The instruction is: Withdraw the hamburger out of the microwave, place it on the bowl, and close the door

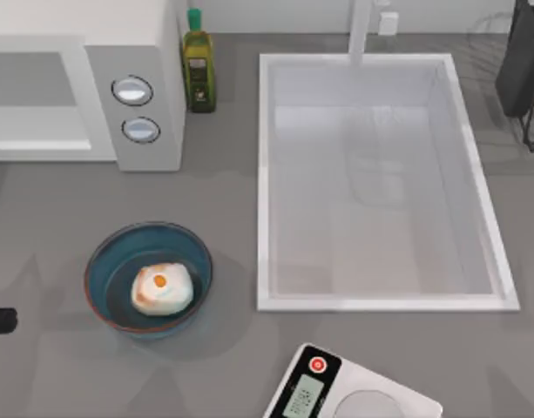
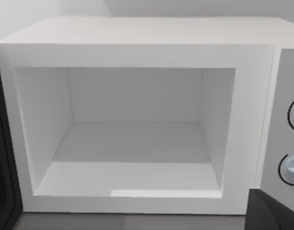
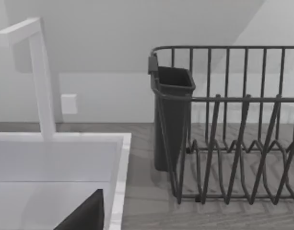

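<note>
The hamburger [image 1: 162,288] sits in the bowl [image 1: 105,261]; the microwave [image 2: 137,52] gapes empty; I cannot tell either gripper's state.

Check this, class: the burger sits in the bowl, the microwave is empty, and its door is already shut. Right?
One thing is wrong: the door is not shut. The left wrist view looks straight into the open, empty microwave. The rest holds: in the top view the burger sits in the bowl.
</note>
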